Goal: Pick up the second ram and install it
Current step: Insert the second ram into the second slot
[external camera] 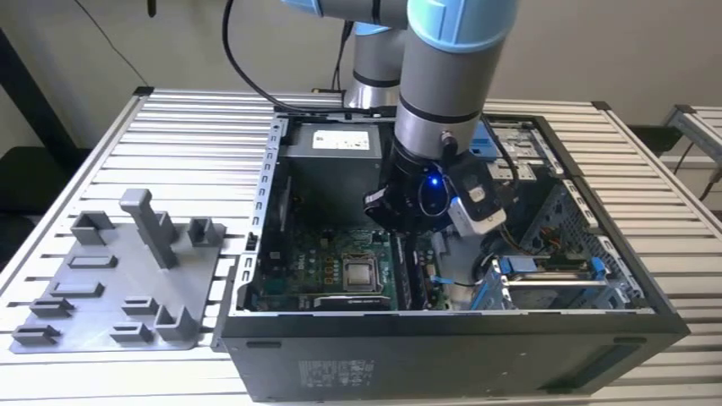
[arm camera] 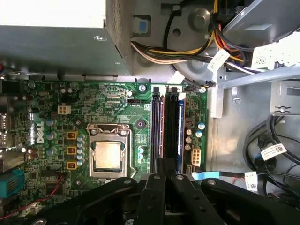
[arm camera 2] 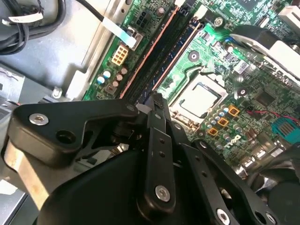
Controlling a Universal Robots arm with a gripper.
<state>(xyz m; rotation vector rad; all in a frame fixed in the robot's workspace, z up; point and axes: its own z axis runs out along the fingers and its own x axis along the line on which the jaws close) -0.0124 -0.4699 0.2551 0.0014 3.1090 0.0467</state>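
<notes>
Black link arms of the claw (arm camera: 165, 161) crowd the near edge of both wrist views, and its tip (arm camera 2: 157, 99) sits right over the near end of the memory slots. The claw is clenched.

We take the second ram (arm camera: 171, 124) to be the slim, long, dark stick standing on edge in the slots. It runs straight from the claw tip toward the far edge of the green board (arm camera: 117, 93). A thin blue line runs along one of its long sides. A second dark strip (arm camera: 157, 124) lies parallel and just beside it, on the side of the processor socket (arm camera: 108, 154). We cannot say whether the stick is fully seated.

In the exterior view the arm (external camera: 445, 76) reaches down into the open computer case (external camera: 451, 355), and the claw (external camera: 420, 222) hangs low over the board. It is toward the exterior view's right of the square socket (external camera: 361, 272).

On the exterior view's left, close beside the case, a grey holder tray (external camera: 113, 279) with upright blocks lies on the slatted table (external camera: 181, 127). Beyond the board, a bundle of coloured cables (arm camera: 154, 51) runs out beside the grey power box (arm camera: 51, 42).
</notes>
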